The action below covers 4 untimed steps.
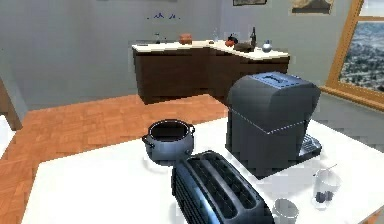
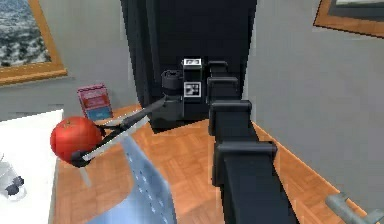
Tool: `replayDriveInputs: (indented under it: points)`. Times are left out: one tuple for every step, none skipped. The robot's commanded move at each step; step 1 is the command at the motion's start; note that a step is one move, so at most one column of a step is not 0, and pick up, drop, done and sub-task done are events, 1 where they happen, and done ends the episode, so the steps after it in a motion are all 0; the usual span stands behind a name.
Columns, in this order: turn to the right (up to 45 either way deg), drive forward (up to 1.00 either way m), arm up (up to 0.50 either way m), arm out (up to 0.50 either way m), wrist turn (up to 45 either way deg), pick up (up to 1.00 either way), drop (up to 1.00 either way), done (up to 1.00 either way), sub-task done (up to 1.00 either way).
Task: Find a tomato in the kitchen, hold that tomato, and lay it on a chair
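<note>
In the arm side view a round red tomato [image 2: 75, 138] hangs at the far end of my gripper [image 2: 95, 142], clear of the white table [image 2: 25, 175] and the wooden floor. The gripper holds the tomato. Its thin fingers [image 2: 125, 122] run down and left from the dark body [image 2: 175, 100], beside the white marker squares [image 2: 190, 80]. The dark arm bar [image 2: 240, 160] rises from the bottom edge.
The forward view's white table [image 1: 90, 180] carries a black toaster [image 1: 220, 190], a dark pot [image 1: 170, 138], a coffee machine [image 1: 268, 120] and a glass [image 1: 325, 187]. Kitchen counters [image 1: 200, 65] line the far wall. A tall dark cabinet [image 2: 190, 35] stands behind the arm.
</note>
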Motion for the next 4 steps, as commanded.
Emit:
replayDriveInputs:
  points:
    - [0.0,0.00,-0.30,0.00,0.0,0.00,0.00,0.00,0.00]
    - [0.0,0.00,-0.50,0.00,0.0,0.00,0.00,0.00,0.00]
    - [0.0,0.00,0.00,0.00,0.0,0.00,1.00,0.00,0.00]
    - [0.0,0.00,0.00,-0.10,0.0,0.00,0.00,0.00,0.00]
